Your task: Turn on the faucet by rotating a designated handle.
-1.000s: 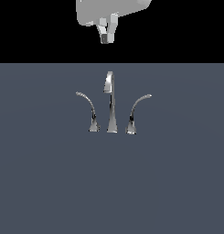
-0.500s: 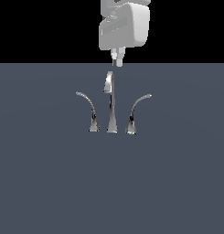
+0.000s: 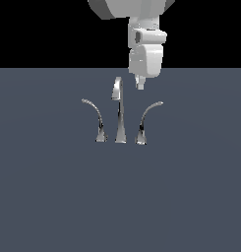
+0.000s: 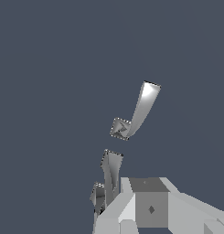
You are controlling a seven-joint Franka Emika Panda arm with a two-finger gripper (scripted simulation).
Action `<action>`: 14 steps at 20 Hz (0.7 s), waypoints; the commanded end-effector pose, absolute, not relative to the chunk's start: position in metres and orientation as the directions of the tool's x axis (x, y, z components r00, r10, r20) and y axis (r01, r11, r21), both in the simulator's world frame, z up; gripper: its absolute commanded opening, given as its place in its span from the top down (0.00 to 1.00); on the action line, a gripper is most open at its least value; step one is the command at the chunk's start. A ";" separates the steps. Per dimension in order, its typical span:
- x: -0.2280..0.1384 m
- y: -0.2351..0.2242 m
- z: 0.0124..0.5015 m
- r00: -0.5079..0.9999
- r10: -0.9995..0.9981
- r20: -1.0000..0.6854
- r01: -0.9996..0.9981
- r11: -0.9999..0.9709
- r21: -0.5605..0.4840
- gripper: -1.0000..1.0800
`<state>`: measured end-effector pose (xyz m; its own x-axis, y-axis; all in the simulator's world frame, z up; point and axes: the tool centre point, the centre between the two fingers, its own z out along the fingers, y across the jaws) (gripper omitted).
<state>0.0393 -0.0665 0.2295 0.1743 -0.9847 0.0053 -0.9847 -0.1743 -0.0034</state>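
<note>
You see a flat, plain slate-grey surface filling the lower part of the exterior frame, from a straight horizon well above the middle down to the bottom edge. A little above the frame's centre, the chrome faucet stands directly on it. Its tall central spout rises from a narrow foot and hooks at the top. Just to the exterior view's right of the spout, the handle stands on a flared base and arcs up toward the right. To the left, well matched in height, the twin lever sweeps up and left from its own base.
</note>
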 end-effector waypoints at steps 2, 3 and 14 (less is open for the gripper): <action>0.054 -0.087 0.210 0.073 -0.997 0.006 -0.997 -0.074 -0.002 1.00; 0.058 -0.092 0.205 0.048 -0.999 0.005 -0.999 -0.048 -0.002 1.00; 0.077 -0.132 0.172 -0.131 -0.991 0.002 -0.991 0.131 0.000 1.00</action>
